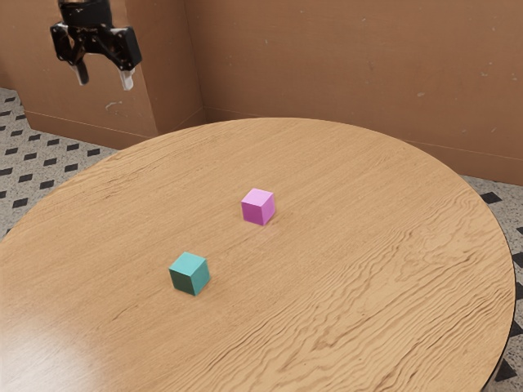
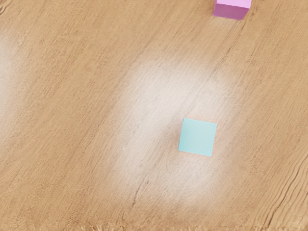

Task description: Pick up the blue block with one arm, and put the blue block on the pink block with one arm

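The gripper hangs high in the exterior view's upper left, in front of the brown wall, its two fingers spread apart with nothing between them. The blue block, a teal-tinted cube, sits flat on the round wooden table, well apart from the gripper: far below it and toward the exterior view's right. The pink block also rests on the table, near the blue one but not touching, further to the exterior view's right. In the wrist view the blue block lies on bare wood below the hand, top face showing, and the pink block is well apart from it
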Motion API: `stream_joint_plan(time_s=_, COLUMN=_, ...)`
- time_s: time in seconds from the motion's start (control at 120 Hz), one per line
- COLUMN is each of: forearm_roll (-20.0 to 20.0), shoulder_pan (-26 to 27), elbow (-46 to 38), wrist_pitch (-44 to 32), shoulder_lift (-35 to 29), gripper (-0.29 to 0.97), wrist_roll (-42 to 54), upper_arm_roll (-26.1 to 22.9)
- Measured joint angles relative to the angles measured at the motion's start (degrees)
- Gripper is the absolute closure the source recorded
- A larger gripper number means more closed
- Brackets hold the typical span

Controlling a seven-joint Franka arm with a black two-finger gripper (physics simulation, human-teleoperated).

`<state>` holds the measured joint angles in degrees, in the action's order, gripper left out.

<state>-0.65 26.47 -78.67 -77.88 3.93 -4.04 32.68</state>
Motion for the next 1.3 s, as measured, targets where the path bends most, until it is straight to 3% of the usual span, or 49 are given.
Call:
stream_joint_plan(time_s=0.117, forearm_roll=-1.3, shoulder_pan=1.91, elbow=-26.6, wrist_pitch=-15.59, shoulder_lift=-4.15, gripper=0.02, wrist_roll=-0.56, upper_arm_roll=0.67)
stream_joint_plan(time_s=0.2, forearm_roll=-1.88, shoulder_pan=3.15, elbow=-43.5, wrist_pitch=-25.25, shoulder_lift=-11.03, gripper=0.02, wrist_roll=-1.23, upper_arm_roll=1.59)
stream_joint_plan(time_s=0.383, forearm_roll=-5.5, shoulder_pan=4.4, elbow=-60.05, wrist_pitch=-42.87, shoulder_lift=-16.13, gripper=0.02, wrist_roll=-2.53, upper_arm_roll=1.85)
stream_joint_plan(time_s=0.542, forearm_roll=-8.32, shoulder_pan=10.48, elbow=-61.8, wrist_pitch=-53.73, shoulder_lift=-15.85, gripper=0.02, wrist_roll=-2.27, upper_arm_roll=1.86)
stream_joint_plan(time_s=0.717, forearm_roll=-7.25, shoulder_pan=10.66, elbow=-59.62, wrist_pitch=-60.08, shoulder_lift=-12.65, gripper=0.02, wrist_roll=0.21, upper_arm_roll=3.54)
stream_joint_plan(time_s=0.767, forearm_roll=-6.77, shoulder_pan=5.79, elbow=-59.38, wrist_pitch=-61.13, shoulder_lift=-11.92, gripper=0.02, wrist_roll=0.91, upper_arm_roll=-0.59)
stream_joint_plan(time_s=0.85, forearm_roll=-5.88, shoulder_pan=-10.95, elbow=-59.48, wrist_pitch=-62.37, shoulder_lift=-11.35, gripper=0.02, wrist_roll=1.96, upper_arm_roll=-17.12)
stream_joint_plan(time_s=0.908, forearm_roll=-4.72, shoulder_pan=-16.19, elbow=-59.48, wrist_pitch=-63.01, shoulder_lift=-10.85, gripper=0.02, wrist_roll=2.66, upper_arm_roll=-23.11)
stream_joint_plan(time_s=1.133, forearm_roll=-0.09, shoulder_pan=-17.75, elbow=-59.3, wrist_pitch=-66.77, shoulder_lift=-5.9, gripper=0.02, wrist_roll=5.23, upper_arm_roll=-25.6)
stream_joint_plan(time_s=1.3, forearm_roll=1.22, shoulder_pan=-16.04, elbow=-51.4, wrist_pitch=-60.54, shoulder_lift=-2.25, gripper=0.02, wrist_roll=7.91, upper_arm_roll=-24.33)
